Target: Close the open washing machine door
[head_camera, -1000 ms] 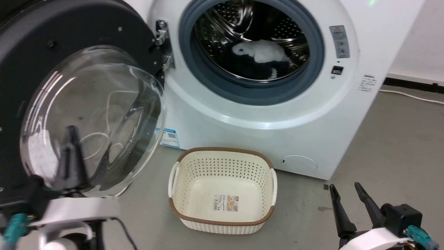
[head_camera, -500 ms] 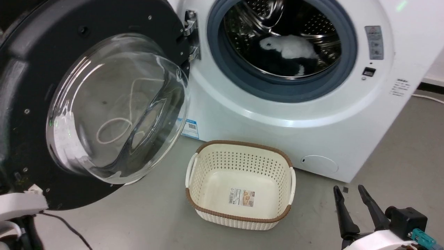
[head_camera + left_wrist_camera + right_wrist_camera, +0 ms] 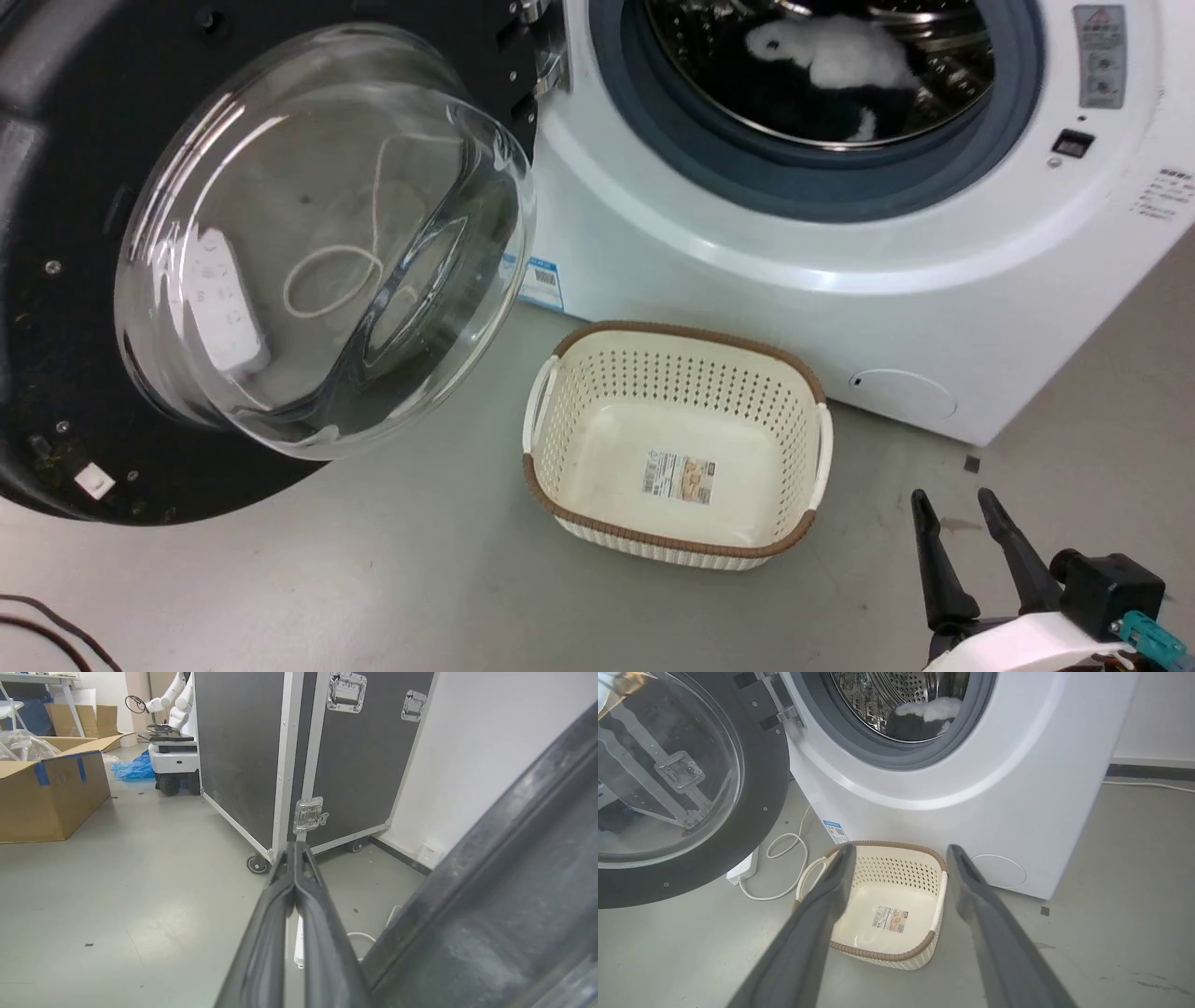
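Nearest me, the right gripper hovers low over the grey concrete floor, its two long dark fingers spread wide and holding nothing. The left gripper has its fingers pressed flat together, empty, just beside a dark curved rim; I cannot tell whether they touch it. A little further along the floor sits a cream perforated plastic basket with a brown woven rim, upright and empty apart from a label on its bottom, just in front of the machine's foot. To its left the large round glossy black washing machine door with the bulging clear glass bowl stands swung wide open on its hinge, well clear of the opening. Behind the basket rises the big white front-loading washing machine, with a blue sticker and a small round cover low on its front. Deepest in, the grey rubber-ringed steel drum mouth gapes, with white and dark laundry lying inside.
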Tool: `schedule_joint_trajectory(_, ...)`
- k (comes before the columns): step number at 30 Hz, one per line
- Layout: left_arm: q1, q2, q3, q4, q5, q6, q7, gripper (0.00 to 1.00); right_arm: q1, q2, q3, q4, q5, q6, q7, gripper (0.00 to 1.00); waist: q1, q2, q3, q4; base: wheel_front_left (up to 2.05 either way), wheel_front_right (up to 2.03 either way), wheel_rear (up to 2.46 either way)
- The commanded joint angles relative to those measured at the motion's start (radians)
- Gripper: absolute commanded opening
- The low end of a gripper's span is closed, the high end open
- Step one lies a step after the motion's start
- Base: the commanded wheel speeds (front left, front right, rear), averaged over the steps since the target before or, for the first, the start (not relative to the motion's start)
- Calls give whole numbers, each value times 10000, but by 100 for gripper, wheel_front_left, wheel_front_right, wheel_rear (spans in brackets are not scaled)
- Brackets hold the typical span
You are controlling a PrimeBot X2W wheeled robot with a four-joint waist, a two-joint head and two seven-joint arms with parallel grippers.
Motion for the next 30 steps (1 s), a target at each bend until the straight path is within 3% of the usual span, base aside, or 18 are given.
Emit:
schedule_joint_trajectory(1,-261,249,6,224,-112,-130,199,0,-129,-3,-47,65,56,6,-115,100,-2,0,132,80,0,0,0)
schedule_joint_trajectory(7,-242,1131,-1238,765,-707,-337,1458,0,-194,-3,-70,208,159,7,-240,100,-2,0,330,244,0,0,0)
schedule_joint_trajectory(16,452,2296,-3427,266,-3551,-440,3094,0,-307,-3,41,472,531,7,-428,100,-2,0,435,512,0,0,0)
schedule_joint_trajectory(23,1077,3102,-5282,-982,-5792,-517,4224,0,-229,-4,21,733,869,8,-575,100,-2,0,249,832,0,0,0)
schedule_joint_trajectory(30,1441,3752,-7259,-2671,-7145,-594,4826,0,-161,-4,-2,1030,1235,9,-722,100,-2,0,-57,1114,0,0,0)
